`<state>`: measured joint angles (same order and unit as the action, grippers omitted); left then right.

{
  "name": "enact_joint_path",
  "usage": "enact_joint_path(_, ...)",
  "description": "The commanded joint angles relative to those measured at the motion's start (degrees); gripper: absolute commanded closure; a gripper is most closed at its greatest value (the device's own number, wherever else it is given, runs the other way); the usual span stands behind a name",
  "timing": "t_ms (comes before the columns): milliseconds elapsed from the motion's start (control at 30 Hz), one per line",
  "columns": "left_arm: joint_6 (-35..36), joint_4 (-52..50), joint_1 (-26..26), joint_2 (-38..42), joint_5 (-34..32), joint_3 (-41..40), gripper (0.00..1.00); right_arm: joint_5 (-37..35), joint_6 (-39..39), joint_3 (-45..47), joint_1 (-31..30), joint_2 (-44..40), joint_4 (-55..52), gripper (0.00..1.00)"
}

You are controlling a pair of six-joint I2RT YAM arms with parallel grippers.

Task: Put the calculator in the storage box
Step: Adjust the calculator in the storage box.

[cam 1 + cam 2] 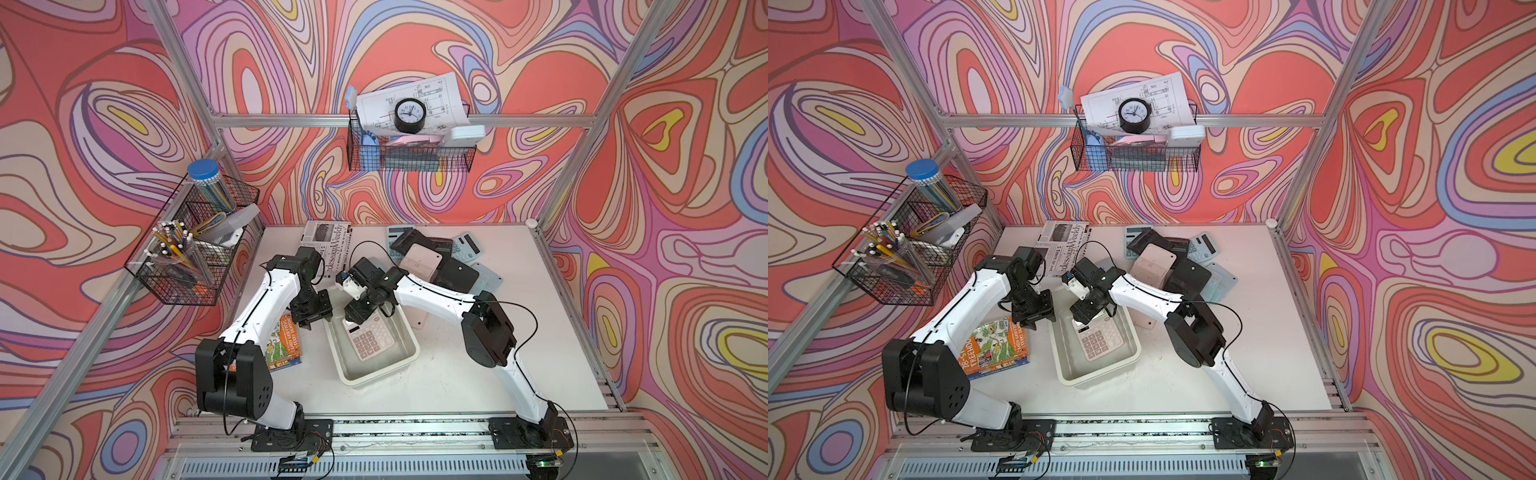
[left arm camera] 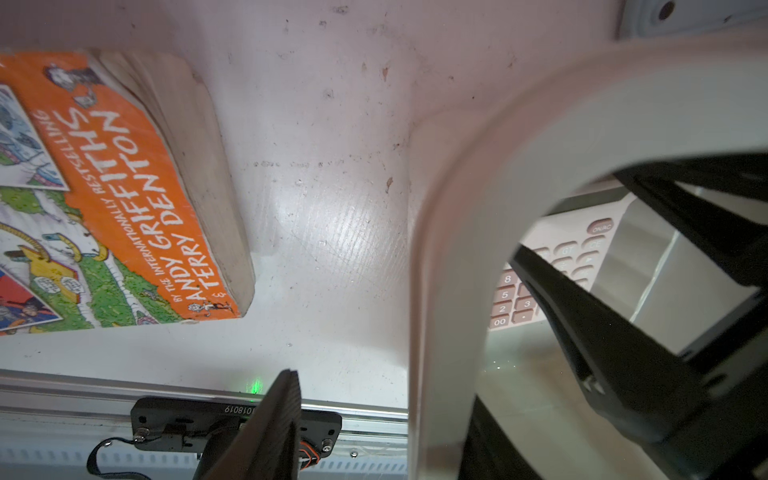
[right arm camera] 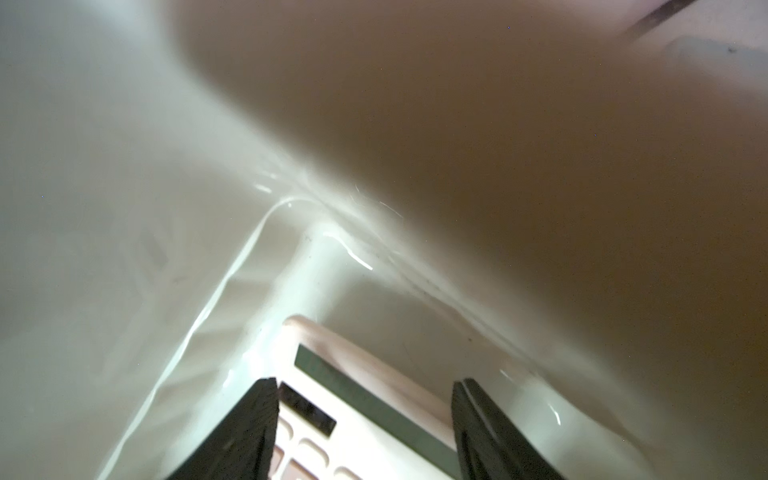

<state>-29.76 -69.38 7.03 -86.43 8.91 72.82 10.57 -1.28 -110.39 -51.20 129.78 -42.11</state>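
The storage box (image 1: 384,371) (image 1: 1105,371), a cream-white tub, stands mid-table in both top views. A pink calculator (image 1: 371,338) (image 1: 1100,338) lies flat inside it, keys up. My right gripper (image 1: 356,316) (image 3: 365,382) hangs open just over the calculator's display end, with its fingers (image 3: 257,419) apart and not pinching it. My left gripper (image 1: 315,322) (image 2: 386,386) is open astride the box's left wall (image 2: 444,291). One of its fingers (image 2: 286,415) is outside with a gap to the rim, and the other is inside, mostly hidden. The left wrist view also catches the calculator (image 2: 540,270).
An orange book (image 1: 286,340) (image 2: 104,187) lies left of the box and a newspaper (image 1: 328,245) behind it. A pile of calculators (image 1: 440,257) sits at the back right. Black wire baskets hang on the left wall (image 1: 191,245) and the back wall (image 1: 409,141).
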Motion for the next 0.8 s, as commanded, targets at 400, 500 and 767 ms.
enact_joint_path(400, 7.58, 0.33, -0.52, -0.69, -5.59, 2.77, 0.63, -13.1, -4.34, 7.97, -3.9, -7.1, -2.32, 0.47)
enact_joint_path(500, 10.06, 0.86, -0.52, -0.93, -5.23, 3.29, 0.7, -17.5, -7.1, 5.59, -3.91, -4.83, -3.33, 0.5)
enact_joint_path(767, 11.17, 1.75, 1.05, -0.22, -1.98, 2.52, 0.82, -17.84, -13.75, 1.67, -3.51, -2.19, -1.77, 0.46)
